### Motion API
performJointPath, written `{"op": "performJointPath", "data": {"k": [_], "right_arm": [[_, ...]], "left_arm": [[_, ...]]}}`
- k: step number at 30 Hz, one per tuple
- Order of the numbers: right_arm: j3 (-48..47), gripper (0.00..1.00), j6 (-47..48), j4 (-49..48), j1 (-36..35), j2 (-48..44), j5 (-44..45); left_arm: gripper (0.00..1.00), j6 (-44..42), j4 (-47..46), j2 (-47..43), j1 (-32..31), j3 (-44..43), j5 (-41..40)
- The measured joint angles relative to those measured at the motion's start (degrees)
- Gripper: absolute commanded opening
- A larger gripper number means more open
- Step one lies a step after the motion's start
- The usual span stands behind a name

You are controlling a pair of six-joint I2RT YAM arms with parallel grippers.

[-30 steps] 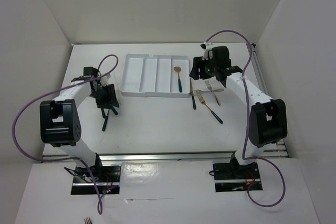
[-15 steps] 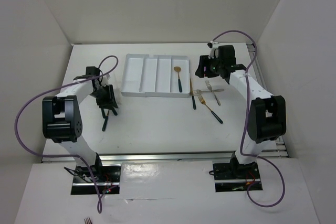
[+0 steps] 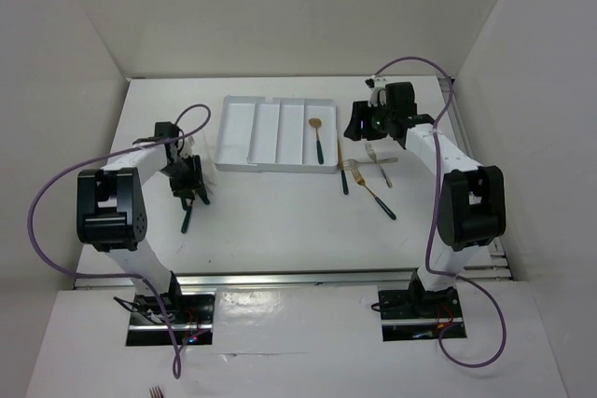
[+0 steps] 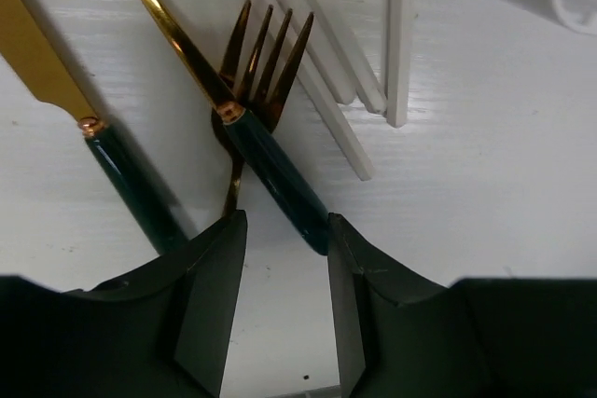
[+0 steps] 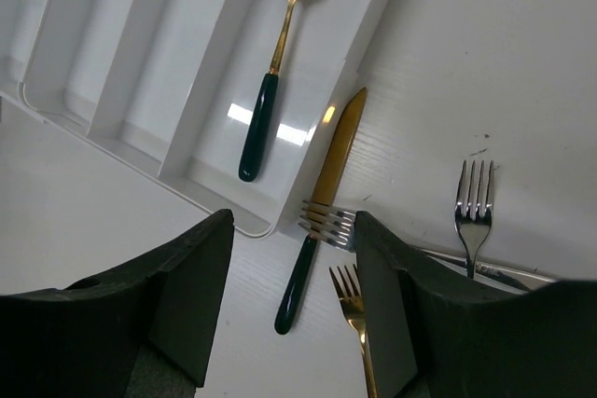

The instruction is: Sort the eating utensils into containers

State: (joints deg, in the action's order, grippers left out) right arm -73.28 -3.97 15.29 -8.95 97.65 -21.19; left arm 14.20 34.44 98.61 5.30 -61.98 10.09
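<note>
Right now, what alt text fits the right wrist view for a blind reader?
A gold spoon with a dark handle lies in one compartment of a white tray; beside it on the table lie a gold knife, a gold fork and a silver fork. The open gripper hovers above, empty.

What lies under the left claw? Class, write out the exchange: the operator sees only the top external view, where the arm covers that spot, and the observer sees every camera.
Observer: Three utensils crowd together before the left claw: a gold knife, a gold fork and a third piece whose head is out of frame.
Operator: Do they overlap?
Observer: Yes, the third piece's teal handle lies across the base of the fork's tines.
Operator: Is anything gripped?
Observer: No. The jaws stand apart with bare table between them, and the handle's end lies beside one finger.
</note>
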Motion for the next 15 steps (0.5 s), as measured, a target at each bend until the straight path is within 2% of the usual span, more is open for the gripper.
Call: {"op": "performJointPath", "data": {"k": [5, 6, 9, 10, 12, 15], "right_arm": [[0.0, 0.61, 0.0, 0.1, 0.2, 0.1, -0.3], [0.0, 0.61, 0.0, 0.1, 0.2, 0.1, -0.3], [0.0, 0.59, 0.0, 0.2, 0.2, 0.2, -0.3], [0.0, 0.59, 0.0, 0.2, 0.3, 0.2, -0.3], [0.0, 0.59, 0.0, 0.2, 0.4, 0.2, -0.4], [0.0, 0.58, 0.0, 0.2, 0.7, 0.2, -0.4]], "left_arm": [[0.52, 1.2, 0.7, 4.0, 0.0, -2.6, -1.1], [0.49, 1.2, 0.6, 4.7, 0.0, -3.5, -1.3], [0.32, 1.5, 0.8, 6.2, 0.0, -5.2, -1.6], [0.19, 1.6, 0.8, 6.6, 0.0, -5.6, -1.7], [0.03, 2.3, 0.6, 6.9, 0.0, -6.0, -1.4], [0.00, 2.5, 0.6, 7.1, 0.0, -6.3, -1.2]]}}
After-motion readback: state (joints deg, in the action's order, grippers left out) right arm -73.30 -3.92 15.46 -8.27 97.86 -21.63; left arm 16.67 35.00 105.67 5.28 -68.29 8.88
